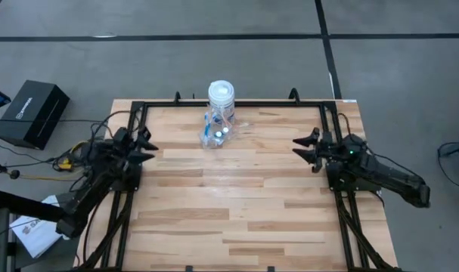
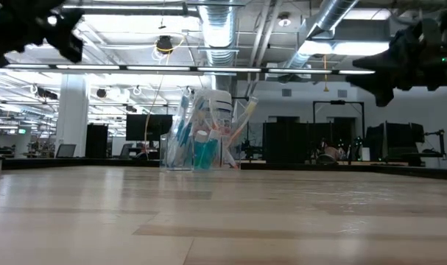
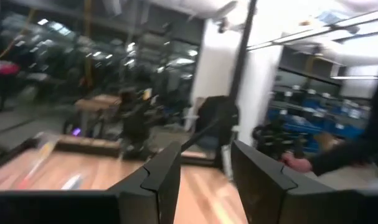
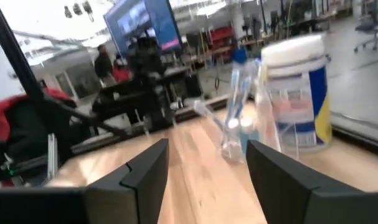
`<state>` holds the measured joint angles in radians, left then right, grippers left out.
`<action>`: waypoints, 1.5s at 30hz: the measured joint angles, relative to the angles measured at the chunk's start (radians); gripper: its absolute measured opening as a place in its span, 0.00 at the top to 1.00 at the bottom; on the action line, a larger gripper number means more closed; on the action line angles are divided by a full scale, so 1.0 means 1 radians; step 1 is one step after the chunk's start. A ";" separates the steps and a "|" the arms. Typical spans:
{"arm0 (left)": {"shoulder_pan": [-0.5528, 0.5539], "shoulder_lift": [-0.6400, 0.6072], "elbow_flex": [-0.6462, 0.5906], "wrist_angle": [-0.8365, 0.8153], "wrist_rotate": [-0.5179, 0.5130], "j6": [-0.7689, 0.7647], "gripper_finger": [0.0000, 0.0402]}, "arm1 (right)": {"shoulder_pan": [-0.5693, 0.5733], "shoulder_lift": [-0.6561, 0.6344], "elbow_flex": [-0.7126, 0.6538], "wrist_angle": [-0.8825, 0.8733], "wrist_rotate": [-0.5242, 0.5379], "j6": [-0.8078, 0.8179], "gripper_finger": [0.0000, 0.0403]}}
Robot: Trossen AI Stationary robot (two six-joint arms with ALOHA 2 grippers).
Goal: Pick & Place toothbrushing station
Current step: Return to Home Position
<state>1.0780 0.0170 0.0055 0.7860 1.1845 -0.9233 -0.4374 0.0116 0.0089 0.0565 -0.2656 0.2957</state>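
- Left gripper (image 1: pixel 149 145): fingers spread with nothing between them. It hangs above the table's left side, well apart from the work.
- Right gripper (image 1: pixel 301 148): fingers also spread and empty. It hangs above the right side, pointing inward, equally well apart from the work.
- Table (image 1: pixel 237 204): plain wooden top with an arm at either side.
- See-through holder (image 1: pixel 216 133): stands upright near the middle of the far edge. The blue-and-white toothbrushes (image 2: pixel 185 126) sit inside it, leaning, with their upper ends above the rim.
- White jar (image 1: pixel 221 94): blue label, just behind the holder. I cannot tell whether the two touch.
- Step in hand, as I judge it: loading looks finished, since neither gripper carries anything. What remains is for the arms to settle into their rest pose.
- Next move, as I judge it: nothing more at the holder. Each arm should fold back along its own side, staying high and away from the far edge so no finger catches the leaning brushes.
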 joint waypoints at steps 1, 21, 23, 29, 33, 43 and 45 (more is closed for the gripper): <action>0.010 0.000 0.000 -0.053 0.000 0.032 0.66 | 0.001 0.011 0.000 0.010 0.004 -0.009 0.49; -0.026 0.120 0.000 -0.561 -0.513 0.602 0.66 | 0.012 0.040 -0.002 -0.003 0.015 -0.018 0.43; -0.050 0.174 0.000 -0.559 -0.601 0.641 0.66 | 0.012 0.040 -0.002 -0.007 0.045 -0.018 0.43; -0.091 0.327 0.000 -0.518 -0.763 0.598 0.66 | 0.009 0.040 -0.003 0.002 0.134 -0.012 0.43; -0.091 0.404 0.000 -0.516 -0.766 0.598 0.66 | 0.010 0.040 -0.003 0.053 0.133 0.001 0.43; -0.334 0.170 0.000 -0.499 -0.844 0.598 0.66 | 0.023 0.047 -0.003 0.045 0.136 0.021 0.43; -0.411 0.131 0.000 -0.480 -0.856 0.597 0.66 | 0.026 0.046 -0.003 0.048 0.136 0.007 0.43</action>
<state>0.6674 0.1477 0.0055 0.3056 0.3288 -0.3263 -0.4118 0.0575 0.0055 0.1042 -0.1292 0.3030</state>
